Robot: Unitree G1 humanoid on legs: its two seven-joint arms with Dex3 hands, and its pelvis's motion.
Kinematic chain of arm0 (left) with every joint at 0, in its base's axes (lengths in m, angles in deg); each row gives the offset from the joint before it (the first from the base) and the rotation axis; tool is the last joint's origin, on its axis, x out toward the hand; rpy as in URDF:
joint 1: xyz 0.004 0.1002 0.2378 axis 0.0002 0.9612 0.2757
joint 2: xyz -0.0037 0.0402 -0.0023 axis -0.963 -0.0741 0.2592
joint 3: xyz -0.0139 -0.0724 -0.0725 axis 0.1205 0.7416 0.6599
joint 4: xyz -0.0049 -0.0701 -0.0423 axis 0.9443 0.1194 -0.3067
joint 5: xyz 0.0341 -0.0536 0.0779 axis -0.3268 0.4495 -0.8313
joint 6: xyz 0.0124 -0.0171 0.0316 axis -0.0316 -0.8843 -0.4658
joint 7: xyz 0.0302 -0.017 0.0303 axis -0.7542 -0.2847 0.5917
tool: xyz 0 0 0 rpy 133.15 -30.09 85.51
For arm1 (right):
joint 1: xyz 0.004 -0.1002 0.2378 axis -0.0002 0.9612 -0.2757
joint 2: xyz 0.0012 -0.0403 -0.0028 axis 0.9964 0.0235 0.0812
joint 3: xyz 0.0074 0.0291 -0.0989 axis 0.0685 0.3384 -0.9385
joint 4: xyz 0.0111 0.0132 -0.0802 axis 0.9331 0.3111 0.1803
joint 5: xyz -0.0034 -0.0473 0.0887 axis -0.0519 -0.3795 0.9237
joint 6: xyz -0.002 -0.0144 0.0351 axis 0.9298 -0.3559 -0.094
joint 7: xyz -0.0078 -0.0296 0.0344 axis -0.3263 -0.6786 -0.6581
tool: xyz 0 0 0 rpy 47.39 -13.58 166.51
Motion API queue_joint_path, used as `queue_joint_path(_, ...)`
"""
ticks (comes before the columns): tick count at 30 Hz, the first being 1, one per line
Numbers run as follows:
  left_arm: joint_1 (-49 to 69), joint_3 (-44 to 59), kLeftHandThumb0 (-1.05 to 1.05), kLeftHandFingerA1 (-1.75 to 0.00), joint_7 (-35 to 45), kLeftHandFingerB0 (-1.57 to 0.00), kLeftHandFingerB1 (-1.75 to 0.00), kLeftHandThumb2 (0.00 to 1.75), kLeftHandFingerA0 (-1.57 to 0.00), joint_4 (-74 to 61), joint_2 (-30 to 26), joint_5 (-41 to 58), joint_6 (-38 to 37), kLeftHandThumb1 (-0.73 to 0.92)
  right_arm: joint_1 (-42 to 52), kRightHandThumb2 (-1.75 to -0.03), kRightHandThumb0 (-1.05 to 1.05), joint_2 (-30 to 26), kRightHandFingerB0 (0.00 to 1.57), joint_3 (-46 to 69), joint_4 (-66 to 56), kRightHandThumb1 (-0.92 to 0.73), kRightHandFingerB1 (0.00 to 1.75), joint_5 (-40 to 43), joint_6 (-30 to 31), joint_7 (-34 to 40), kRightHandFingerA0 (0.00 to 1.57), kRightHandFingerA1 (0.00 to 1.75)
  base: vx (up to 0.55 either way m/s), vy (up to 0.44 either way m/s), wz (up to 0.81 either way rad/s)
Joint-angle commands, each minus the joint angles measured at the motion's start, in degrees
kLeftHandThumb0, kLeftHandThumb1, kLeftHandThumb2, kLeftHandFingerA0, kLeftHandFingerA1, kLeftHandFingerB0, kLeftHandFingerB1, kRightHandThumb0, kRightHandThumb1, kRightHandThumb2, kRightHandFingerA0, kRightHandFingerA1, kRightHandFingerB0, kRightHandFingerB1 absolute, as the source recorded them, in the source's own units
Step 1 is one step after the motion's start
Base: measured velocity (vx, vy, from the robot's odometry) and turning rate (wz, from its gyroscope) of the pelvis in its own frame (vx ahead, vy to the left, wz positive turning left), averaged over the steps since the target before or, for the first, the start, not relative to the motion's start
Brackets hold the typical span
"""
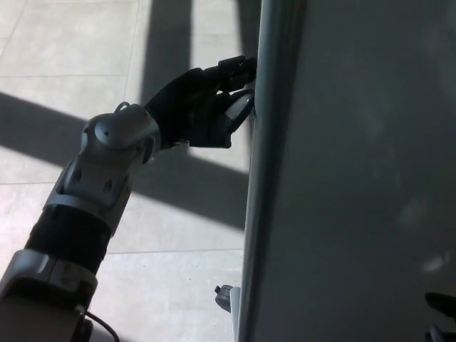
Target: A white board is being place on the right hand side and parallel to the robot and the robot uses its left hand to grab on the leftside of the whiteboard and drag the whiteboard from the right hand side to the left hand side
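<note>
The whiteboard fills the right half of the head view, its grey left frame edge running top to bottom. My left hand is at that edge near the top. Its upper fingers reach past the frame and their tips are hidden behind it, while the thumb presses on the near side. My left forearm comes up from the lower left. A small dark part of my right hand shows at the bottom right corner, too little to judge.
Light floor tiles with broad dark shadow bands lie to the left of the board. A caster of the board's stand sticks out at the bottom of the frame edge. A cable loops by my left arm.
</note>
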State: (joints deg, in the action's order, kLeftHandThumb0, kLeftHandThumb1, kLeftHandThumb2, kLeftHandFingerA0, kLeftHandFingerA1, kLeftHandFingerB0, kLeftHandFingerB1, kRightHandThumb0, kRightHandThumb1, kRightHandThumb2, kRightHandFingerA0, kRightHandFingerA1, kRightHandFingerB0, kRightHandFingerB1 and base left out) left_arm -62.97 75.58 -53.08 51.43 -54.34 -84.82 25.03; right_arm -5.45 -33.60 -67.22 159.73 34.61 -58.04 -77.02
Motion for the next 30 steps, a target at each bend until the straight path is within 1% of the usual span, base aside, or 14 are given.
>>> queue_joint_path(1,2.08,2.48,-0.99,-0.04,2.86,0.00,0.00,1.07,0.00,-1.67,-6.13,-0.04,3.49,0.72,-0.33,-1.07,-0.54,-0.93,0.26,-0.09,0.43,-0.65,0.51,-0.09,-0.80,0.06,0.58,0.65,0.00,0.000,0.00)
queue_joint_path(5,2.24,2.78,-0.99,-0.03,3.70,0.00,0.00,1.07,0.00,-1.28,-7.08,-0.10,2.38,0.72,-0.24,-1.06,-0.51,-0.78,0.25,0.45,0.45,-0.64,0.51,0.59,-1.42,-0.94,0.58,0.66,0.00,0.000,0.00)
queue_joint_path(6,2.41,3.51,-0.99,-0.02,3.42,0.00,0.00,1.05,0.00,-0.08,-8.73,-0.57,1.33,0.70,-0.36,-0.65,-0.62,-1.00,0.42,-0.05,0.48,-0.84,0.40,-0.15,-0.85,-0.02,0.61,0.45,0.00,0.000,0.00)
queue_joint_path(7,2.65,4.66,-0.98,-0.01,3.90,0.00,0.00,1.04,0.00,0.80,-10.69,-0.27,1.48,0.64,-0.34,-1.06,-0.51,-1.21,0.27,-0.60,0.34,-0.64,0.51,-0.94,-0.88,1.08,0.59,0.65,0.00,0.000,0.00)
queue_joint_path(9,2.61,5.91,-0.98,-0.02,5.05,0.00,0.00,1.04,0.00,2.10,-11.68,0.76,0.95,0.65,-0.36,-1.06,-0.50,-1.14,0.27,-0.45,0.28,-0.63,0.51,-0.60,-0.86,0.79,0.58,0.65,0.00,0.000,0.00)
queue_joint_path(10,2.73,6.62,-0.92,-0.02,5.18,0.00,0.00,0.63,0.00,1.77,-11.99,1.24,1.30,0.78,-0.46,-1.06,-0.52,-1.03,0.25,-0.08,0.34,-0.64,0.51,-0.02,-0.76,0.05,0.57,0.65,0.00,0.000,0.00)
queue_joint_path(14,2.28,8.50,-0.93,-0.01,7.61,0.00,-0.02,0.64,0.00,2.68,-12.89,2.50,1.37,0.74,-0.74,-1.06,-0.54,-0.82,0.25,0.19,0.38,-0.64,0.50,0.40,-0.48,-0.44,0.57,0.64,0.00,0.000,0.00)
queue_joint_path(15,2.19,8.92,-0.91,-0.05,8.01,0.00,-0.04,1.00,0.00,3.23,-12.75,2.69,0.81,0.56,-0.68,-1.06,-0.54,-0.84,0.25,0.12,0.30,-0.64,0.50,0.33,-0.65,-0.49,0.56,0.64,0.00,0.000,0.00)
queue_joint_path(18,2.07,9.35,-0.91,-0.05,8.41,0.00,-0.04,1.00,0.00,3.58,-12.59,2.43,0.61,0.56,-0.68,-1.06,-0.54,-0.84,0.25,0.14,0.30,-0.64,0.50,0.31,-0.67,-0.52,0.56,0.64,0.00,0.000,0.00)
queue_joint_path(19,2.79,8.64,-0.97,-0.11,8.73,0.00,-0.01,0.63,0.00,0.31,-11.78,2.52,1.65,0.68,-0.73,-1.06,-0.53,-1.24,0.25,-0.69,0.34,-0.65,0.50,-0.88,-0.36,0.79,0.57,0.64,0.00,0.000,0.00)
queue_joint_path(20,3.19,8.55,-0.88,-0.04,8.98,0.00,-0.01,0.93,0.00,-0.84,-11.28,2.80,2.29,0.50,-0.74,-1.06,-0.51,-0.98,0.25,-0.25,0.39,-0.64,0.51,-0.21,-0.74,-0.12,0.55,0.65,0.00,0.000,0.00)
queue_joint_path(26,5.54,6.85,-0.86,0.00,10.87,0.00,0.00,0.59,0.00,-6.90,-7.06,4.33,3.62,0.61,-0.80,-1.06,-0.50,-0.50,0.26,0.20,0.48,-0.64,0.51,0.42,-0.66,-0.42,0.56,0.65,0.00,0.000,0.00)
queue_joint_path(27,6.06,6.27,-0.84,0.00,11.82,0.00,0.00,0.83,0.00,-8.32,-5.54,5.28,4.50,0.48,-0.76,-1.06,-0.49,-0.51,0.26,0.31,0.50,-0.64,0.51,0.56,-0.71,-0.70,0.56,0.65,0.00,0.000,0.00)
queue_joint_path(30,6.49,6.30,-0.84,0.00,11.95,0.00,0.00,0.83,0.00,-9.47,-5.03,5.49,5.62,0.48,-0.75,-1.06,-0.49,-0.54,0.26,0.33,0.50,-0.64,0.51,0.47,-0.74,-0.73,0.56,0.65,0.00,0.000,0.00)
